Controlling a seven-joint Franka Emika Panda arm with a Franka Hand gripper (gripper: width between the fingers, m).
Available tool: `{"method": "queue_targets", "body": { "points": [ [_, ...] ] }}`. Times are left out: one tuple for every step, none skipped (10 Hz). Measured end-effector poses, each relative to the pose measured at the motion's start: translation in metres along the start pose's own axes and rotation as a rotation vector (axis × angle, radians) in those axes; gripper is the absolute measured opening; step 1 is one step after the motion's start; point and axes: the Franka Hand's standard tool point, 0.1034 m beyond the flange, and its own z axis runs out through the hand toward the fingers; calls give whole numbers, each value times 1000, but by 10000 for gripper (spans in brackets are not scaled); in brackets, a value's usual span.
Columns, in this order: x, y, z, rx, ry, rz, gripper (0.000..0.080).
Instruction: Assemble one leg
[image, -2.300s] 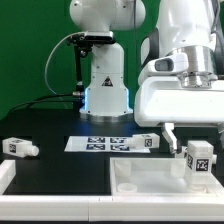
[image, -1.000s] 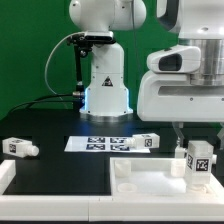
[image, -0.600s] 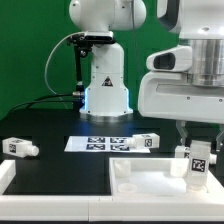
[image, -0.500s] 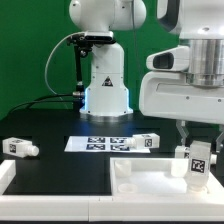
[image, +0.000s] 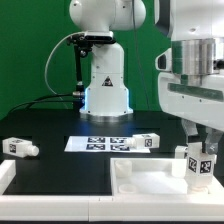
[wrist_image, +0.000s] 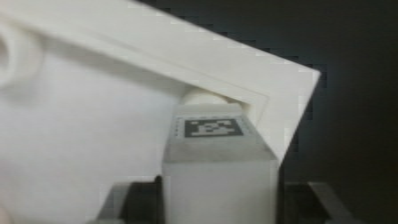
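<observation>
A white leg (image: 201, 166) with a black-and-white tag stands upright in the near right corner of the large white tray-like part (image: 150, 182). My gripper (image: 201, 150) comes down from above with one finger on each side of the leg's top. In the wrist view the leg (wrist_image: 222, 150) fills the gap between the two dark fingers (wrist_image: 143, 203), which press on both its sides. The tray's corner (wrist_image: 267, 85) lies under the leg. The gripper is shut on the leg.
Another leg (image: 20, 147) lies on the black table at the exterior view's left. One more leg (image: 147, 141) lies by the marker board (image: 98, 143). The robot base (image: 105, 85) stands behind. A white part's edge (image: 8, 182) shows at the lower left.
The wrist has turned and the arm's bulk has shifted toward the exterior view's right. The leg's tag tilted briefly, and the leg now sits slightly lower in the tray corner.
</observation>
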Motion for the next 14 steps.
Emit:
{"method": "queue_targets", "body": {
  "points": [
    [2, 0, 0, 13, -20, 78, 284],
    [2, 0, 0, 13, -21, 57, 284],
    [1, 0, 0, 10, -18, -11, 284],
    [1, -1, 0, 9, -4, -196, 441],
    [1, -3, 2, 33, 12, -378, 568],
    [2, -2, 4, 35, 17, -565, 568],
    [4, -2, 3, 38, 22, -622, 634],
    [4, -2, 4, 36, 25, -689, 645],
    [5, -2, 4, 34, 27, -754, 645],
    [3, -2, 5, 25, 41, -903, 649],
    [-6, -5, 9, 12, 72, -1130, 649],
    [-12, -4, 12, -6, 75, -1288, 649],
    [-15, -2, 13, -14, 69, -1376, 649],
    [-14, -2, 13, -13, 70, -1357, 649]
  ]
}}
